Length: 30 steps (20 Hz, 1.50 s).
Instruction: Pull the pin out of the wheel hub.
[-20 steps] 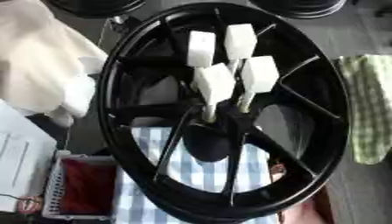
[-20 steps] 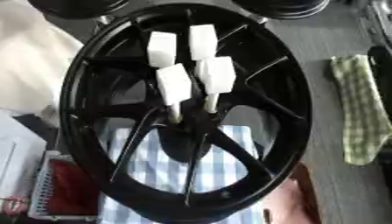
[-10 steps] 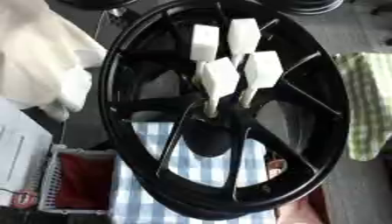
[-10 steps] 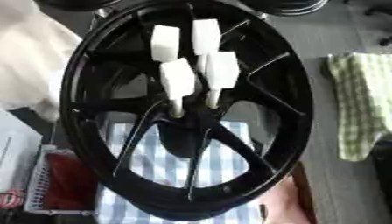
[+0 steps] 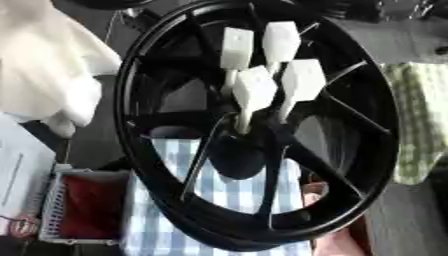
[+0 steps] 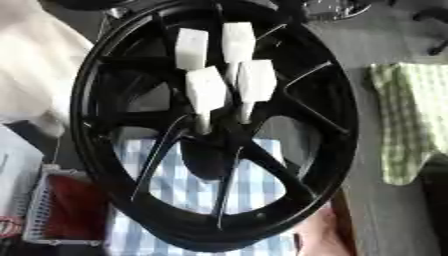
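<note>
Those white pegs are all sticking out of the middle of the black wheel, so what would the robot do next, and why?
Probably bring a hand to one white pin: four still stand in the wheel hub, and no robot hand is in view to grip them.

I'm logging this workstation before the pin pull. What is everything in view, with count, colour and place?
wheel hub: one, black, spoked, centre of view
pins: four, white block-shaped heads, standing up from the hub's centre
checked cloth: one, blue and white, under the hub's near side
green cloth: one, green and white check, right of the hub
basket: one, white wire with red contents, lower left
white cloth: one, upper left
robot's hands: neither clearly visible
</note>
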Available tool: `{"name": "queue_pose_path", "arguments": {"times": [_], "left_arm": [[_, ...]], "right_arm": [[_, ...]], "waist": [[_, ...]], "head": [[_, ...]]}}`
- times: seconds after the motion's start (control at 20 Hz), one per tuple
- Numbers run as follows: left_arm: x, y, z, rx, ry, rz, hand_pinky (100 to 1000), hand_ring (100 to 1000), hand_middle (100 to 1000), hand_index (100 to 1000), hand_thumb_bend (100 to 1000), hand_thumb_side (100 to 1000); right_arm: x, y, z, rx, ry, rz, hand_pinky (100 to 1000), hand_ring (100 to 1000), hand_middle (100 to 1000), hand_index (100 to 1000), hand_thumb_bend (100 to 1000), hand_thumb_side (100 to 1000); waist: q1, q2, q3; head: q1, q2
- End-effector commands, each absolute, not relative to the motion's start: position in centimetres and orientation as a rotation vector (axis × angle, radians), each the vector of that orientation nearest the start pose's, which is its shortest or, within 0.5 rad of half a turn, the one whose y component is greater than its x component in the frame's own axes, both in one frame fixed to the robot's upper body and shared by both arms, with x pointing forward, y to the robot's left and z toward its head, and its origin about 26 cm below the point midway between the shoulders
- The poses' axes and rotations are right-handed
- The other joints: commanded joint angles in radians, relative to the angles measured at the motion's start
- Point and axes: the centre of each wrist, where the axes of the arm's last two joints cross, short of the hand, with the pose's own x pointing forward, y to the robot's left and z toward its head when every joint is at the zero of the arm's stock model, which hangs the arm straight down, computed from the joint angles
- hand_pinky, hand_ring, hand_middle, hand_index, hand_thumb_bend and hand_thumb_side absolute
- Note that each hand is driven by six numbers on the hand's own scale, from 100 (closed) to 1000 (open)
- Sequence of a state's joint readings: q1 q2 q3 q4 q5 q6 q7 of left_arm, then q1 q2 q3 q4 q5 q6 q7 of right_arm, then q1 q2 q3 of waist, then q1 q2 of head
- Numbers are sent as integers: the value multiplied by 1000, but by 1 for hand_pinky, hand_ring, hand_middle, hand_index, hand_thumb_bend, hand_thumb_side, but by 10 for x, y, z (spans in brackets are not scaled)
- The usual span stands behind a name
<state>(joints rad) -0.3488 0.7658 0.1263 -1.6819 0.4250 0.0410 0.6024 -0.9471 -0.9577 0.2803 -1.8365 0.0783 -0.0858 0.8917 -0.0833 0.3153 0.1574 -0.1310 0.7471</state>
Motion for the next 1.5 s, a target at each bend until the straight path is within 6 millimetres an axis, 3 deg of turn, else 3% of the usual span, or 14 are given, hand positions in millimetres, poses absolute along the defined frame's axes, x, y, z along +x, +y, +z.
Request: {"name": "queue_pose_path", "arguments": {"times": [0.05, 0.5, 0.95, 1.25, 1.5], "left_arm": [[324, 395, 249, 665, -2101, 289, 736, 851, 863, 859, 727, 722], [324, 395, 248, 662, -2094, 280, 736, 851, 866, 858, 725, 721], [323, 399, 245, 676, -2079, 283, 735, 851, 866, 857, 723, 720], [323, 399, 243, 672, -2073, 286, 735, 851, 867, 857, 722, 720], [324, 398, 242, 660, -2071, 287, 735, 852, 868, 856, 720, 720]], "right_arm": [[304, -247, 402, 707, 2105, -2771, 920, 867, 842, 833, 326, 520], [291, -229, 402, 567, 2082, -2750, 902, 859, 834, 832, 417, 403], [280, -234, 399, 375, 2144, -2789, 868, 812, 765, 802, 518, 329], [276, -246, 396, 466, 2235, -2769, 837, 796, 750, 789, 573, 299], [279, -250, 386, 598, 2314, -2719, 842, 830, 801, 798, 588, 297]], "waist": [[6, -24, 0], [6, -22, -7], [-1, -23, -17], [-4, -19, -21], [-6, -13, -19]], "head": [[-3, 3], [-10, 14], [10, 8], [17, -1], [24, 2]]}}
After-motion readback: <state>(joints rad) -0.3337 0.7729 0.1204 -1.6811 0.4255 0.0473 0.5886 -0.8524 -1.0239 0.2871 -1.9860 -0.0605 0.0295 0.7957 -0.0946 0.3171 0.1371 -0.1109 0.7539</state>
